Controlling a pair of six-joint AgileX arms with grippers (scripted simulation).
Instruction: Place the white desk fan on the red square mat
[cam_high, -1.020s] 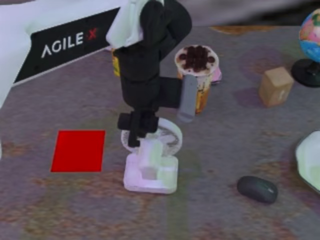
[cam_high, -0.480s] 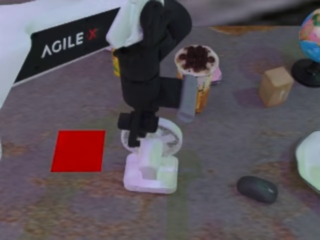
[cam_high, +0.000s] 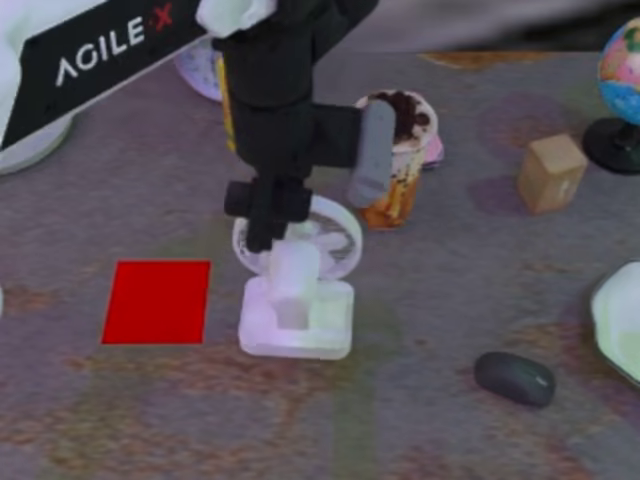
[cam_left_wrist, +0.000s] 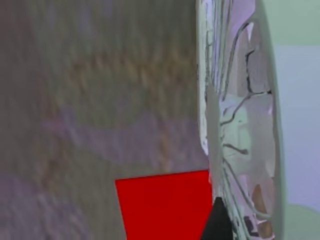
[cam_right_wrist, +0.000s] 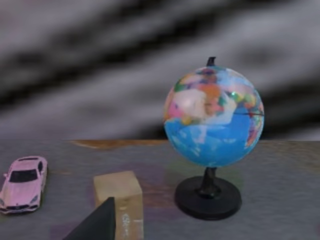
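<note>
Pincer (cam_high: 265, 215) (left) clamps white desk fan (cam_high: 296, 300) beside red square mat (cam_high: 157, 301).

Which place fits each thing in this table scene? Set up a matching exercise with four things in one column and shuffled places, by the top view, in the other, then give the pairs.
Things:
1. white desk fan
2. red square mat
3. globe
4. dark computer mouse

Places:
A. far right edge, at the back
B. left part of the table, bare
C. front right, alone
D. middle, under the left hand

Pairs: 1-D, 2-B, 3-A, 4-C
</note>
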